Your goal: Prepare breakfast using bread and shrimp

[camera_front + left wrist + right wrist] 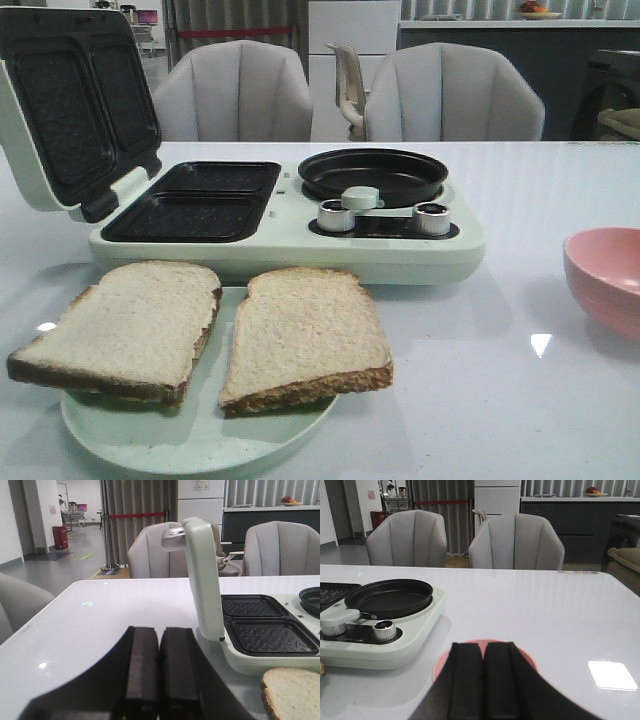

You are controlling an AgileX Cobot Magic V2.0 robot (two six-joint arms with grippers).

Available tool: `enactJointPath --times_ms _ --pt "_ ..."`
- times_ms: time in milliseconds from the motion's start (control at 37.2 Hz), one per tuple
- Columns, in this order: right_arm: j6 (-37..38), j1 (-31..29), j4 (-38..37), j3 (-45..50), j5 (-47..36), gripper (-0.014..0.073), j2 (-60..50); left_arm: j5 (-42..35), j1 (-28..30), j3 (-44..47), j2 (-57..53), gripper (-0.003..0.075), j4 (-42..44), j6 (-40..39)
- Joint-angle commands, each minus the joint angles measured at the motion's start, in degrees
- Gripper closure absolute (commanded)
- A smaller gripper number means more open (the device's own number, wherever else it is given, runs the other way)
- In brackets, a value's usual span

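Observation:
Two slices of bread lie side by side on a pale green plate [190, 440] at the table's front: the left slice [125, 325] and the right slice [305, 335]. A corner of one bread slice [292, 692] shows in the left wrist view. No shrimp is in view. My left gripper [159, 652] is shut with nothing in it, over bare table left of the breakfast maker [260, 645]. My right gripper [483, 657] is also shut and holds nothing; it is held level on the near side of the pink bowl [525, 657], whose inside is hidden. Neither gripper appears in the front view.
The pale green breakfast maker [285, 240] stands behind the plate with its lid [70, 110] open to the left, two dark sandwich wells [195, 200], a round black pan [373, 175] and two knobs [432, 217]. The pink bowl [605, 275] sits at the right edge. Grey chairs [455, 95] stand beyond the table.

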Motion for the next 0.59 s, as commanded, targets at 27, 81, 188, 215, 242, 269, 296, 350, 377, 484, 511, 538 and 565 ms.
enactJointPath --times_ms 27,81,188,215,242,269,296,350,377,484,511,538,565 --pt "-0.4 -0.3 0.0 -1.0 -5.2 0.056 -1.2 -5.4 0.1 0.3 -1.1 0.0619 0.0 -0.3" --pt "-0.4 -0.3 0.0 -1.0 -5.2 0.056 -1.2 -5.4 0.1 0.3 -1.1 0.0619 0.0 -0.3" --pt "-0.4 -0.3 0.0 -1.0 -5.2 0.056 -1.2 -5.4 0.1 0.3 -1.1 0.0619 0.0 -0.3" --pt "-0.4 -0.3 0.0 -1.0 -5.2 0.056 -1.2 -5.4 0.1 0.3 -1.1 0.0619 0.0 -0.3" --pt "-0.4 -0.3 0.0 -1.0 -5.2 0.056 -1.2 -5.4 0.1 0.3 -1.1 0.0619 0.0 -0.3" --pt "-0.4 -0.3 0.0 -1.0 -5.2 0.056 -1.2 -5.4 0.1 0.3 -1.1 0.0619 0.0 -0.3" --pt "-0.4 -0.3 0.0 -1.0 -5.2 0.056 -1.2 -5.4 0.1 0.3 -1.1 0.0619 0.0 -0.3" --pt "-0.4 -0.3 0.0 -1.0 -5.2 0.056 -1.2 -5.4 0.1 0.3 -1.1 0.0619 0.0 -0.3" --pt "-0.4 -0.3 0.0 -1.0 -5.2 0.056 -1.2 -5.4 0.1 0.3 -1.1 0.0619 0.0 -0.3" --pt "-0.4 -0.3 0.0 -1.0 -5.2 0.056 -1.2 -5.4 0.1 0.3 -1.1 0.0619 0.0 -0.3" --pt "-0.4 -0.3 0.0 -1.0 -5.2 0.056 -1.2 -5.4 0.1 0.3 -1.1 0.0619 0.0 -0.3" --pt "-0.4 -0.3 0.0 -1.0 -5.2 0.056 -1.2 -5.4 0.1 0.3 -1.1 0.0619 0.0 -0.3" --pt "-0.4 -0.3 0.0 -1.0 -5.2 0.056 -1.2 -5.4 0.1 0.3 -1.1 0.0619 0.4 -0.3"
